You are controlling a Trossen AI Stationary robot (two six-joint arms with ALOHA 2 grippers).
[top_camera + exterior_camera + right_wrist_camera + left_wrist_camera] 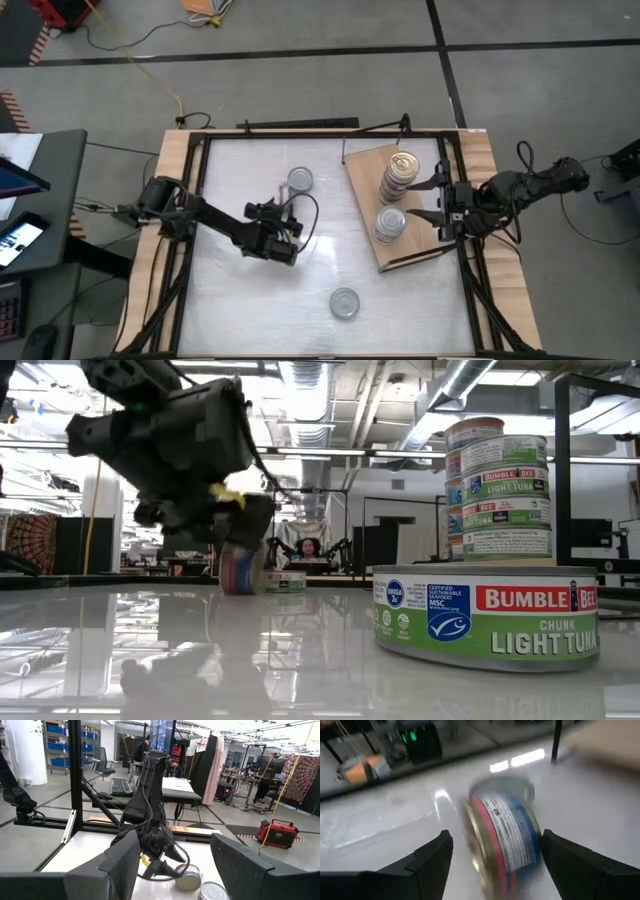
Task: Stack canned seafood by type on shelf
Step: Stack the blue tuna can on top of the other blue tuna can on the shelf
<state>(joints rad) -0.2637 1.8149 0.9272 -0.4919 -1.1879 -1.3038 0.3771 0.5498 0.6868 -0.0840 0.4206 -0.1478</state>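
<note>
A tin with a red and blue label (502,845) stands on its rim on the white tabletop, gold lid sideways, between the fingers of my open left gripper (497,837) near the table's middle (291,251). The low view shows that tin (238,568) under the gripper. Flat on the table lie a silver-lidded tin (299,180) farther back and another (344,302) near the front, green-labelled (485,618). On the wooden shelf (368,165) at the right stand a tall gold-lidded stack (401,172) and a shorter silver-lidded stack (390,224). My right gripper (433,200) hangs open beside the stacks. My left gripper has one finger (432,857) by the tin's gold-lid side and the other finger (565,862) by its opposite flat side. Small gaps show, and the tin is blurred; whether either finger touches it, I cannot tell. The tin rests on the table by its rim.
A black frame (195,200) and a pale wooden rim (170,160) run round the table. Free white tabletop lies at the near left. A cable (308,215) loops from the left wrist. A person (310,547) sits far behind the table.
</note>
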